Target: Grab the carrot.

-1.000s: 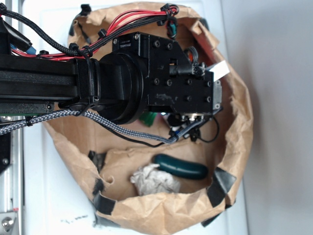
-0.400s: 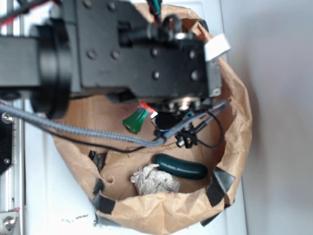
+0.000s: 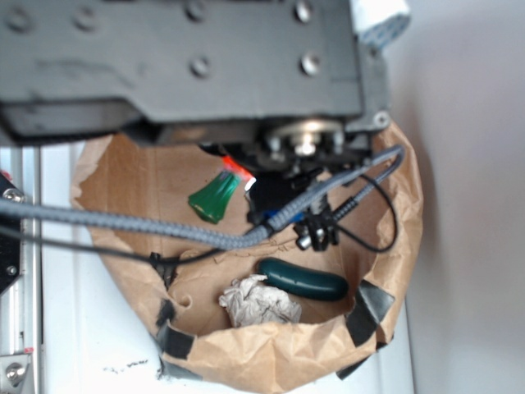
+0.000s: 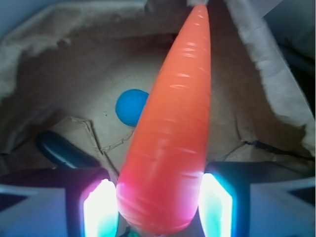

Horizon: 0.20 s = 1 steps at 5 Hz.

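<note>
Over the paper bag (image 3: 394,246), the gripper (image 4: 158,207) pinches the carrot (image 4: 170,133), lifted clear of the floor; inside lie a blue ball (image 4: 131,107), a green cucumber (image 3: 302,279) and crumpled paper (image 3: 258,302).

Brown paper bag (image 3: 271,361) with torn, taped rim sitting on a white surface (image 3: 74,328), holding a dark green cucumber-like toy (image 3: 302,279) next to a crumpled white wad (image 3: 258,302), plus a blue ball (image 4: 131,107) lying on the bag floor.
</note>
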Tool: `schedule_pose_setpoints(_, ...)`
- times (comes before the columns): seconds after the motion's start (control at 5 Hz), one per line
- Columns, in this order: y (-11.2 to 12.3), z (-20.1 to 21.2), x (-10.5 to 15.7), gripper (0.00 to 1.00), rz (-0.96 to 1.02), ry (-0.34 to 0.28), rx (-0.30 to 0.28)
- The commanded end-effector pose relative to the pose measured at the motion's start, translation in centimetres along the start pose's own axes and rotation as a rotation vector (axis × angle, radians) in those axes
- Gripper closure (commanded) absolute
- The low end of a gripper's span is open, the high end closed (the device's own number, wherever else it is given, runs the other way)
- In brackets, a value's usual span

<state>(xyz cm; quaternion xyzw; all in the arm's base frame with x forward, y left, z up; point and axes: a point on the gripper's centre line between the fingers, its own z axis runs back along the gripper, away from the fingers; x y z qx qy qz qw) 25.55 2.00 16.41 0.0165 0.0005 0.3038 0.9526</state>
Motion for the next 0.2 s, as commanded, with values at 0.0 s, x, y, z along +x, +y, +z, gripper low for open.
schedule_pose_setpoints(0.0,0.04,3.63,-0.96,1.00,0.007,-0.137,-0.034)
